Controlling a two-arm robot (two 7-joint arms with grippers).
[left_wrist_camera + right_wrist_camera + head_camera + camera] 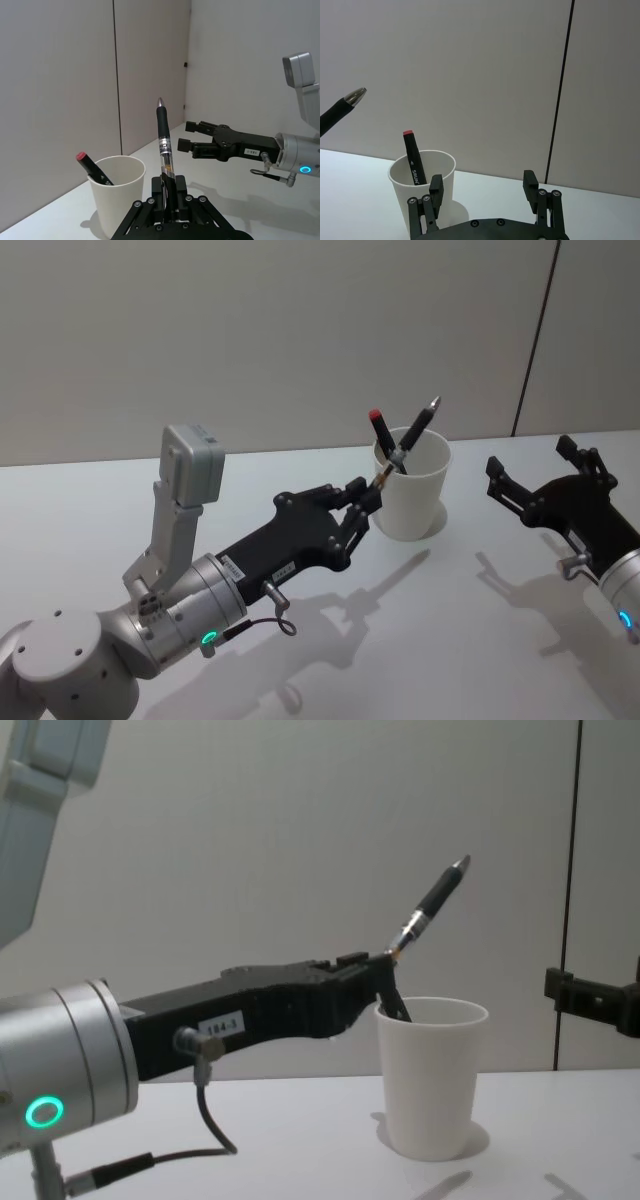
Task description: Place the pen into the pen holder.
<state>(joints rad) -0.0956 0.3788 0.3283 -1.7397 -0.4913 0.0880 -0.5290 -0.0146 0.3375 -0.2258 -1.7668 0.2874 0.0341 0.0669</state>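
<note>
One pen in hand, not yet dropped: your left gripper (371, 493) has its fingers pinched on the lower end of the pen (410, 438), right at the near rim of the paper cup (415, 508). The pen is tilted with its metal tip up, leaning across the cup's mouth. I read this as the insert step, near the end of the task. My guess at the next move: bring the held end over the opening, stand the pen more upright, lower it inside, then spread the fingers. Watch the rim. The fingers sit just beside it and the cup looks light, so a nudge could tip it or slide it on the bench (90, 510). The cup holds a black marker (381, 433) with a red cap, leaning on its left side, so aim for the free side. I can't tell if the pen's bottom end is past the rim. Your right gripper (530, 465) hangs right of the cup, apart from it, fingers wide and holding nothing.
</note>
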